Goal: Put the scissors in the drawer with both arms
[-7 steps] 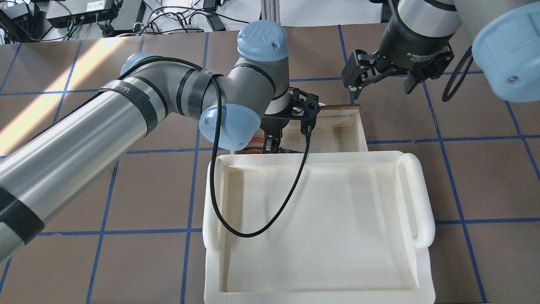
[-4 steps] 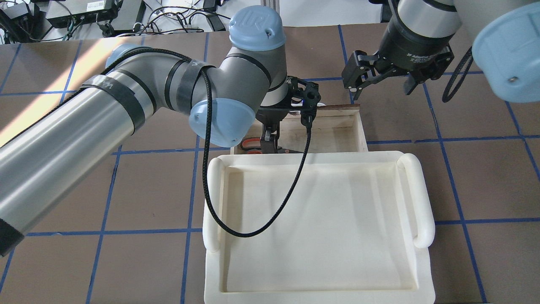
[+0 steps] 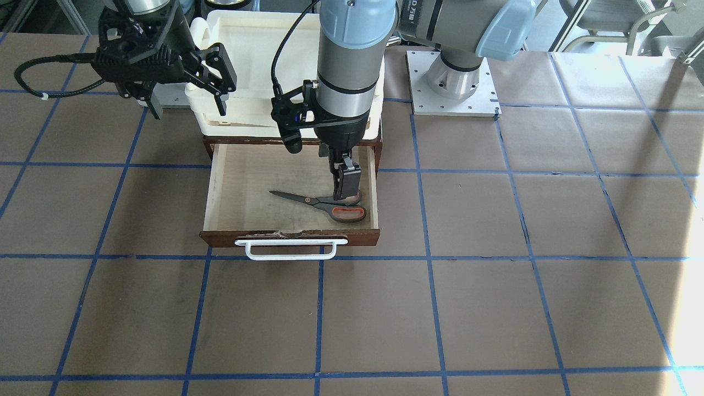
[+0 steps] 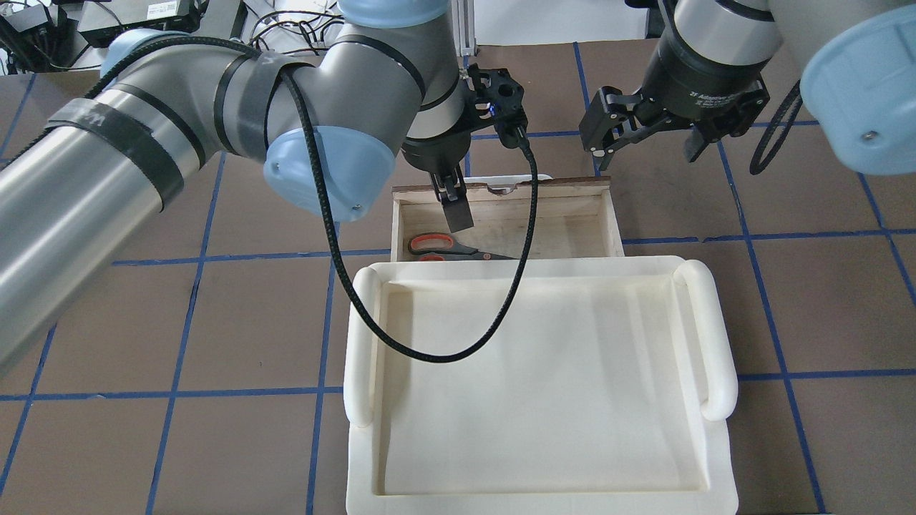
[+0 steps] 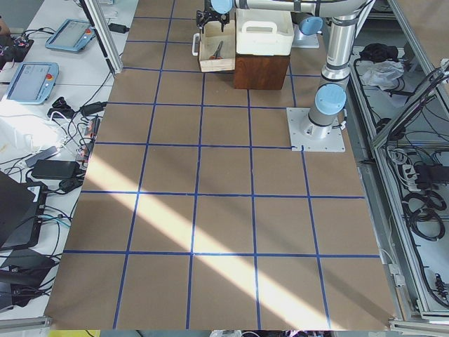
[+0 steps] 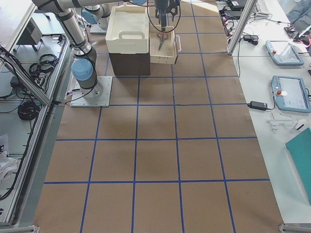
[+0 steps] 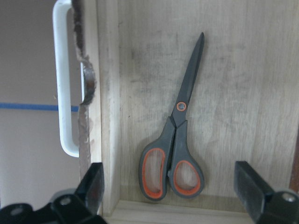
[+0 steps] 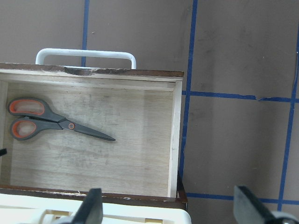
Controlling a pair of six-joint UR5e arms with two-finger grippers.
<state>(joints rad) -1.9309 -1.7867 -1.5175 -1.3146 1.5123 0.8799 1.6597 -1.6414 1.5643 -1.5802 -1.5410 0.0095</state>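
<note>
scissors (image 3: 322, 204) lie flat in the open drawer (image 3: 291, 237), around the middle of the table (image 3: 495, 247). left gripper (image 4: 456, 212) is rising well above the scissors (image 7: 170, 154), fingers (image 7: 96, 184) apart and empty; right gripper (image 4: 646, 139) likewise spread. left's fingers are already clear above the drawer.

A cream tray (image 4: 715, 336) sits above the blue-taped table (image 4: 823, 300).
</note>
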